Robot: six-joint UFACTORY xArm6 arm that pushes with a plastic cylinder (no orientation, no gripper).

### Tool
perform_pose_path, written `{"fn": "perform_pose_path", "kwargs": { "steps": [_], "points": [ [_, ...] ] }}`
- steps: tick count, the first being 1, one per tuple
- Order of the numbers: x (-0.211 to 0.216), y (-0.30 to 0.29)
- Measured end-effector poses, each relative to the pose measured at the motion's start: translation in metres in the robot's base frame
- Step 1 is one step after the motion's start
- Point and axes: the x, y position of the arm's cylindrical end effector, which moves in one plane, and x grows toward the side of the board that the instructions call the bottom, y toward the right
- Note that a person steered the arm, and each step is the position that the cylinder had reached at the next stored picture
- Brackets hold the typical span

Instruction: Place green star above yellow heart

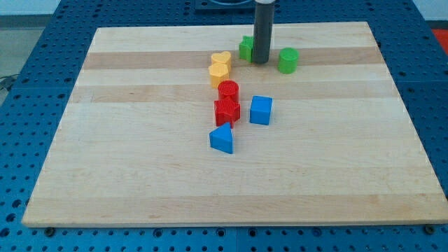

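The green star (pixel 246 47) lies near the view's top, partly hidden behind my rod. My tip (pixel 261 61) rests on the board touching or just beside the star's right side. The yellow heart (pixel 221 60) lies just left of the star and slightly lower, with a small gap between them. A second yellow block (pixel 219 73) sits right below the heart, touching it.
A green cylinder (pixel 288 60) stands right of my tip. Below the yellow blocks are a red cylinder (pixel 228 91), a red star-like block (pixel 227 110), a blue cube (pixel 260 110) and a blue triangular block (pixel 222 138). The wooden board (pixel 140 175) lies on a blue perforated table.
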Motion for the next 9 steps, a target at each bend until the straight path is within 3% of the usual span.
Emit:
{"fn": "perform_pose_path", "kwargs": {
  "steps": [3,5,9],
  "points": [
    [-0.016,0.074],
    [-0.034,0.058],
    [-0.032,-0.006]
  ]
}}
